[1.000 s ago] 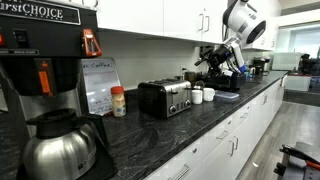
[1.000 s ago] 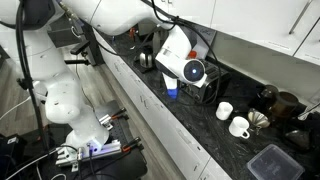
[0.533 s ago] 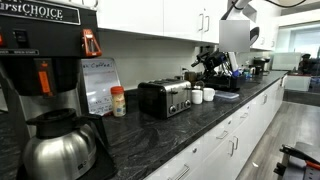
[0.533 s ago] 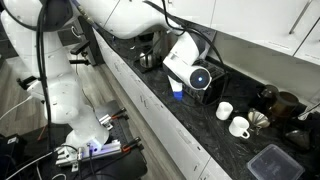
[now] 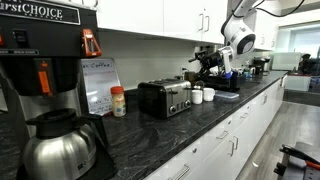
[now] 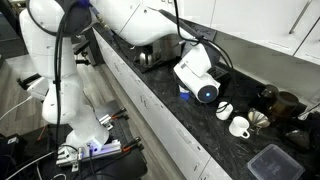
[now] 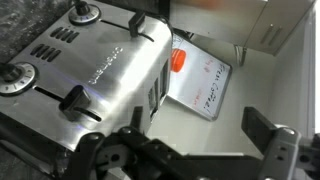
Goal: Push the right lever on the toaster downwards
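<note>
The toaster (image 5: 165, 98) is a low black box with a brushed-steel face, standing on the dark counter. In the wrist view the toaster (image 7: 85, 70) fills the left side. It shows two black levers (image 7: 75, 98) (image 7: 140, 22) and two round knobs (image 7: 15, 80). My gripper (image 7: 180, 150) is open and empty, its fingers spread in the air past the toaster's end, touching nothing. In an exterior view the gripper (image 5: 207, 60) hangs above the counter, beyond the toaster. In an exterior view the white wrist (image 6: 200, 75) hides most of the toaster.
A tall black coffee machine (image 5: 40, 50) with a steel pot (image 5: 60, 145) stands close by. An orange-capped bottle (image 5: 118, 100) and a sign (image 5: 100, 85) stand by the wall. White mugs (image 5: 200, 95) (image 6: 238, 126) and a dark tray (image 6: 270, 162) are on the counter.
The wrist has turned and moved level along the counter, bringing the gripper closer to the toaster. The gripper has stayed open.
</note>
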Available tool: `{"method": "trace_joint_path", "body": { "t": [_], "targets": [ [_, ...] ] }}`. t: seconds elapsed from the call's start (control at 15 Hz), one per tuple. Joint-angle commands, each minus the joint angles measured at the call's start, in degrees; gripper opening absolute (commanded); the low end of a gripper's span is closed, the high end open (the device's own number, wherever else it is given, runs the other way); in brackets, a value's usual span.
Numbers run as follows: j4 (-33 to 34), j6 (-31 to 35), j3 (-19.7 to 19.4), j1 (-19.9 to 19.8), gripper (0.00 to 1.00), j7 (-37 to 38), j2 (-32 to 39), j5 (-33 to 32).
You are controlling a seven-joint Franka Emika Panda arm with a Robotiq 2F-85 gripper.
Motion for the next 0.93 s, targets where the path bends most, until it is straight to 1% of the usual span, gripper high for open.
{"method": "trace_joint_path", "body": {
  "t": [0.0, 0.13, 0.47, 0.67, 0.87],
  "targets": [
    [1.8, -7.5, 0.9, -3.3, 1.00, 1.7, 2.1, 5.7],
    [0.9, -10.3, 0.4, -3.7, 1.00, 2.7, 1.2, 6.4],
    [-0.9, -14.8, -0.2, -4.6, 1.00, 4.8, 0.9, 5.1],
    [-2.1, -14.9, -0.4, -4.6, 1.00, 4.6, 1.5, 4.0],
    [-2.5, -13.6, -0.5, -4.2, 1.00, 3.8, 2.4, 2.6]
  ]
}}
